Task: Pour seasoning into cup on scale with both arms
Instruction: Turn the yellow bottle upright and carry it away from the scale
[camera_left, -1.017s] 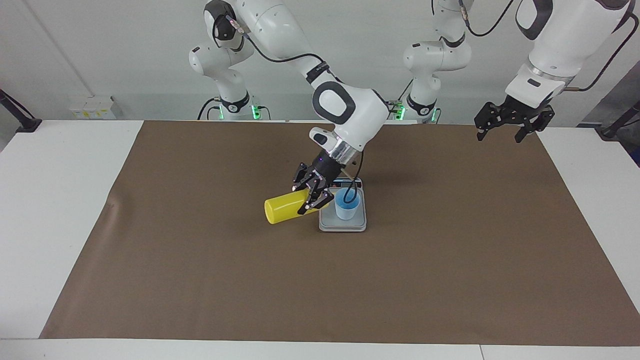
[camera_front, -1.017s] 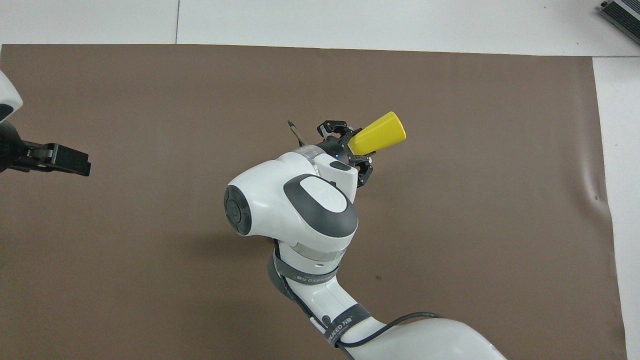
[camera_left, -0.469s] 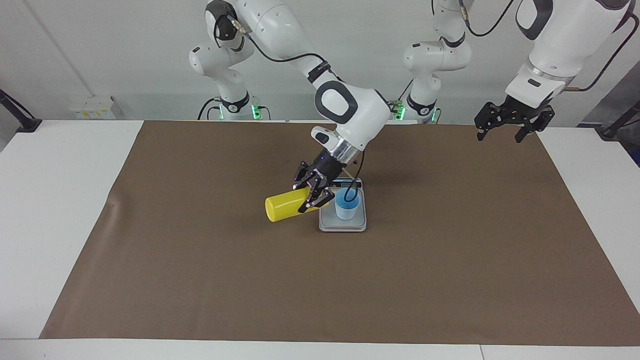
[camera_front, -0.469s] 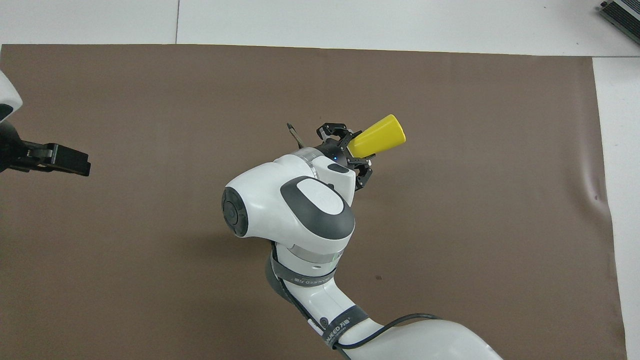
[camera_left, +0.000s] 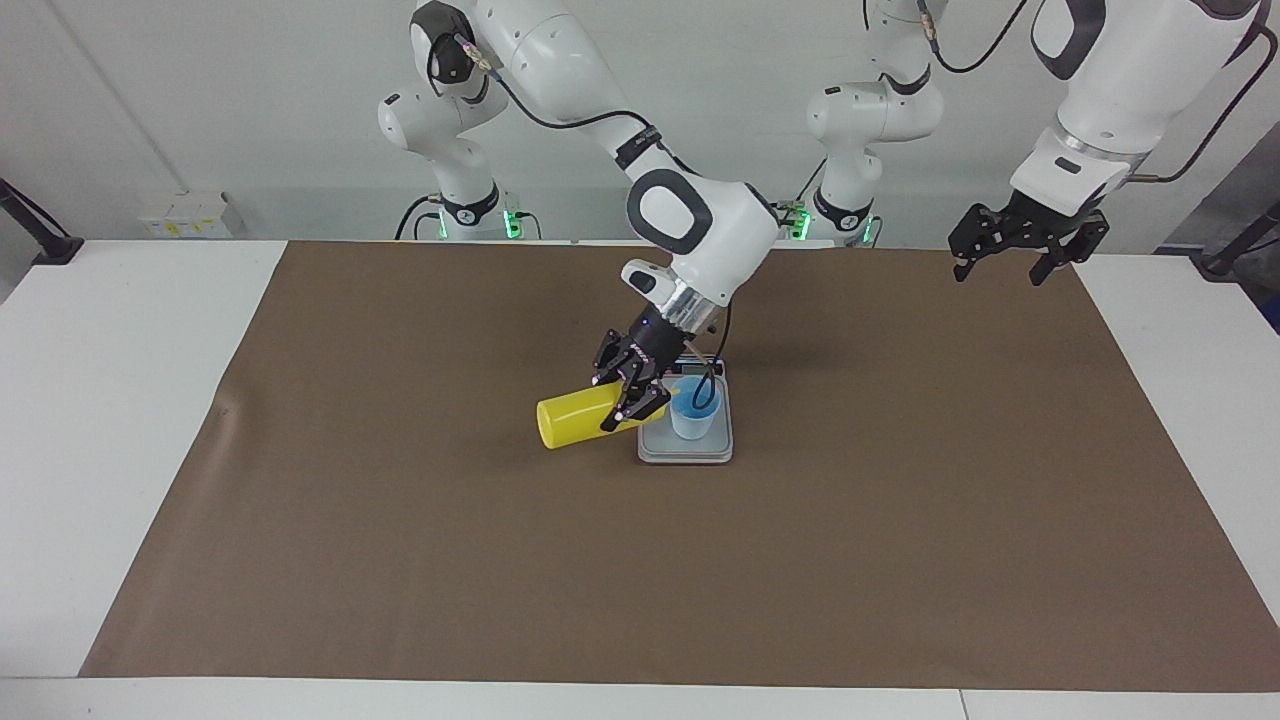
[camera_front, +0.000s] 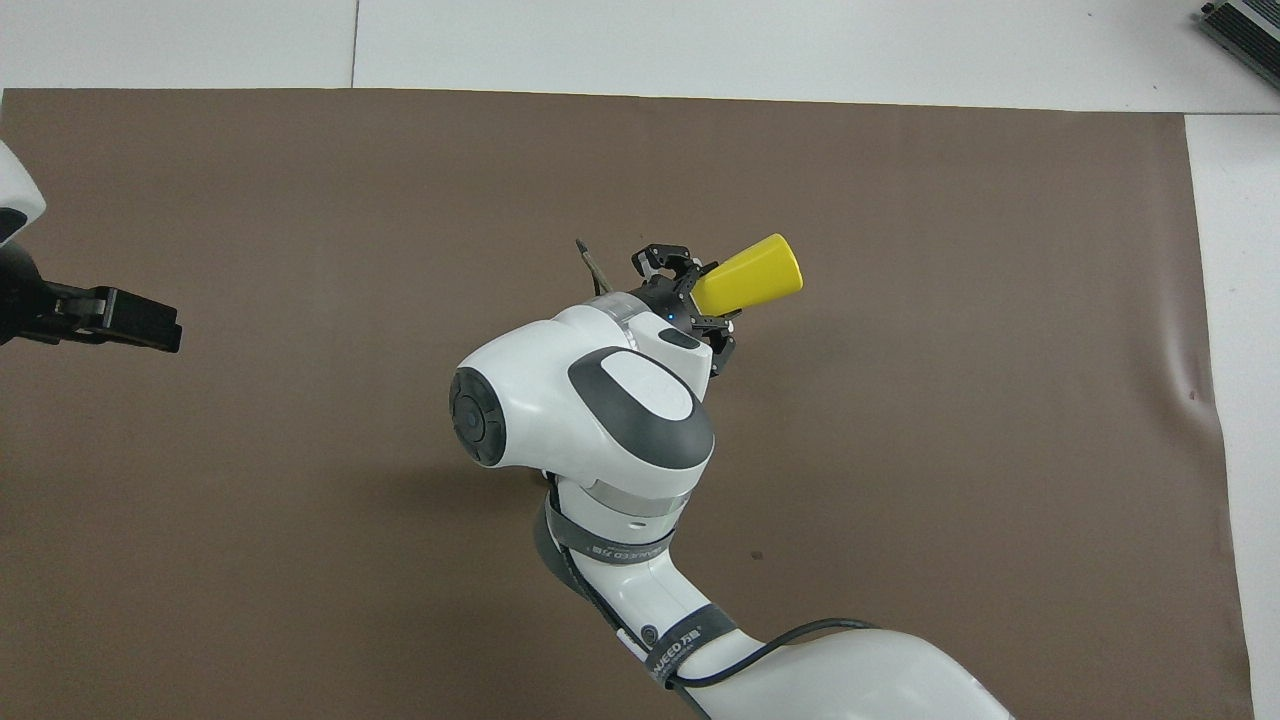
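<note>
With the right gripper (camera_left: 630, 393) clenched on the tipped yellow bottle (camera_left: 580, 418) mid-table, keep its nozzle over the cup (camera_left: 694, 409) on the scale (camera_left: 687, 447), tilting slowly, while the left gripper (camera_left: 1018, 247) waits, released.

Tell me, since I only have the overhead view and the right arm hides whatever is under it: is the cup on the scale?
Observer: Yes, the cup stands upright on the scale, under the right arm's wrist.
Operator: Where does the bottle's nozzle end point?
Observer: The yellow bottle lies almost level in the right gripper, nozzle end toward the cup's mouth. I cannot tell whether anything comes out.
Operator: And the left gripper?
Observer: The left gripper hangs open and empty over the brown mat at the left arm's end; that arm waits.
</note>
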